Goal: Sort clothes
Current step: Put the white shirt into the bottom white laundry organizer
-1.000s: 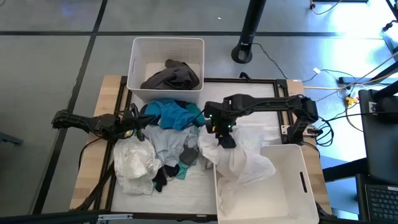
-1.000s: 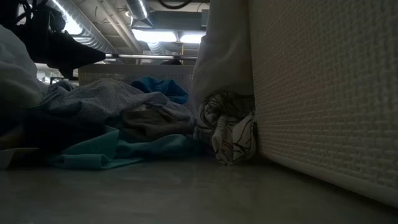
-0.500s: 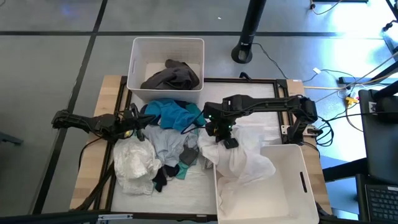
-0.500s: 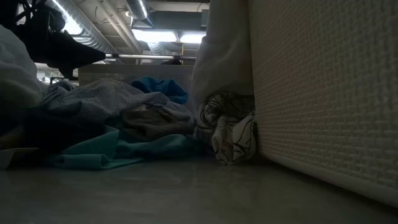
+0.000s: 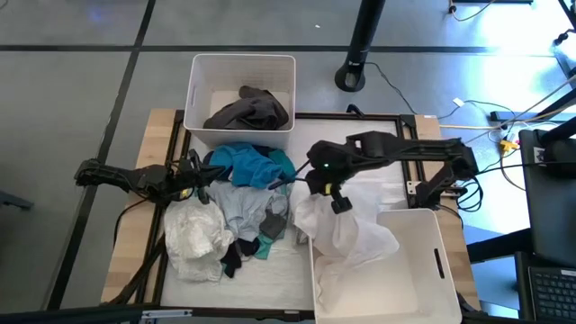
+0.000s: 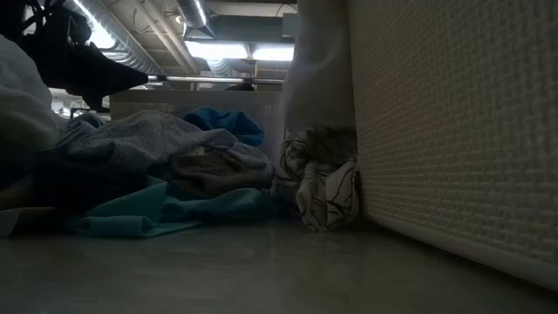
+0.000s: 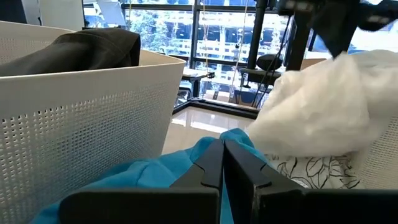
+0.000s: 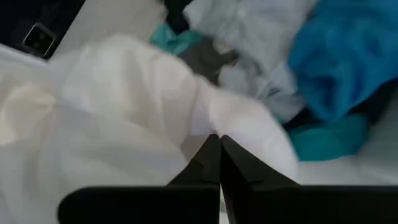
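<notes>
Pinching fully together, the jaws of the right gripper (image 5: 337,205) appear to hold a fold of the white garment (image 5: 346,232), which hangs from them and drapes over the near rim of the white bin (image 5: 447,270) at the counter's right front corner. In the right wrist view the two fingers meet with white cloth bunched just beyond them; whether the fabric is truly nipped between them cannot be confirmed.

The left gripper (image 5: 196,176) waits at the left of the pile, jaws also pressed shut and empty, touching the teal-blue garment (image 5: 247,166).

Remaining clothes lie heaped mid-counter: a pale grey piece (image 5: 238,202), a crumpled white patterned piece (image 5: 193,236), and small dark and teal socks (image 5: 241,252) nearest the front. A dark grey garment (image 5: 249,111) already rests in the far bin (image 5: 200,70).

Judgement: the step in hand is lifting the white garment into the near bin. The next move calls for raising it clear of the rim, carrying it over the bin's interior, then releasing.
</notes>
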Motion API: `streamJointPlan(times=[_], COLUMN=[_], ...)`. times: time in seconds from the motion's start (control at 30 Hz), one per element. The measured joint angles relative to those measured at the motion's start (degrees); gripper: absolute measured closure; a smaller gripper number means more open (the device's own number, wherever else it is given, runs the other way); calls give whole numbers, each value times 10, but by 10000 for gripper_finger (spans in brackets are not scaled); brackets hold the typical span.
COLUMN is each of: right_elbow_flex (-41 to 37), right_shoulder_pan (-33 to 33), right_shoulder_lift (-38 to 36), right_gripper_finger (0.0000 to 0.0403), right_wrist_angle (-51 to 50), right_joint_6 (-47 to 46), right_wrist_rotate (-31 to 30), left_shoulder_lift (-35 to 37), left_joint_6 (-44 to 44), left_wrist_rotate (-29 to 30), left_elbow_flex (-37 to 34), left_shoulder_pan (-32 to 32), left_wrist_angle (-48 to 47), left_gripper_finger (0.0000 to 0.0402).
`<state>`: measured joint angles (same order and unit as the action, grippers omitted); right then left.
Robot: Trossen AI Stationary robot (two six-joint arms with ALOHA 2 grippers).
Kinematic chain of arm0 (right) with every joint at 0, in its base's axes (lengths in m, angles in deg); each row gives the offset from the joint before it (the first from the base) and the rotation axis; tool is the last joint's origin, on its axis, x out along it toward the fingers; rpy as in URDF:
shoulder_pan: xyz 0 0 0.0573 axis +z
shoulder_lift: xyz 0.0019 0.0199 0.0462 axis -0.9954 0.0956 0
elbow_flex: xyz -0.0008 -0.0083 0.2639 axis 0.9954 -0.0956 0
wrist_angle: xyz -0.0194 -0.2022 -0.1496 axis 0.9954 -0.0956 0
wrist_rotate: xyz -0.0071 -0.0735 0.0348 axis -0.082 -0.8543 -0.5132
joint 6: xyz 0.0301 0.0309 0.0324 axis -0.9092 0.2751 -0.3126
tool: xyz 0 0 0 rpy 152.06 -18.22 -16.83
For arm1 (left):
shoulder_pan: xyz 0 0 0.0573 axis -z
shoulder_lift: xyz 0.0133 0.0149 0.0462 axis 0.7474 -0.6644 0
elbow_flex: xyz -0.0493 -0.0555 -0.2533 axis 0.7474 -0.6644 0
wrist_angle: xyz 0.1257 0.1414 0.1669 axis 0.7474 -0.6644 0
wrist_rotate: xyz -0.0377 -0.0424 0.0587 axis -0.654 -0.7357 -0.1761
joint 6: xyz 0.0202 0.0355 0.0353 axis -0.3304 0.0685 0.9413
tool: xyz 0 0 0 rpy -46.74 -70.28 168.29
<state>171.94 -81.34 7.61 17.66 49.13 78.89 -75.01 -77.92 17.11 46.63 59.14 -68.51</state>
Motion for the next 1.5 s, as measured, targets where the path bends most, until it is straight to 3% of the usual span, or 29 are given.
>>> streamJointPlan(times=[0.23,0.63,0.87,1.1,1.27,1.43,1.5], right_elbow_flex=[102,236,255,227,154,36,-12], right_shoulder_pan=[58,249,370,473,516,541,548], right_shoulder_lift=[-2,-2,-2,-3,-2,-2,-2], right_gripper_finger=[401,402,402,403,403,403,400], right_wrist_angle=[-79,-124,-259,-260,-258,-248,-229], right_joint_6=[-62,-202,-412,-575,-755,-970,-1011], right_wrist_rotate=[-49,-259,-385,-457,-427,-274,-236], left_shoulder_lift=[0,0,0,0,0,0,0], left_joint_6=[2,2,0,2,2,17,20], left_wrist_rotate=[0,0,0,0,0,0,0], left_elbow_flex=[0,0,0,0,0,0,0], left_shoulder_pan=[0,0,0,0,0,0,0], left_wrist_angle=[0,0,0,1,2,20,19], left_gripper_finger=[398,398,398,398,398,398,398])
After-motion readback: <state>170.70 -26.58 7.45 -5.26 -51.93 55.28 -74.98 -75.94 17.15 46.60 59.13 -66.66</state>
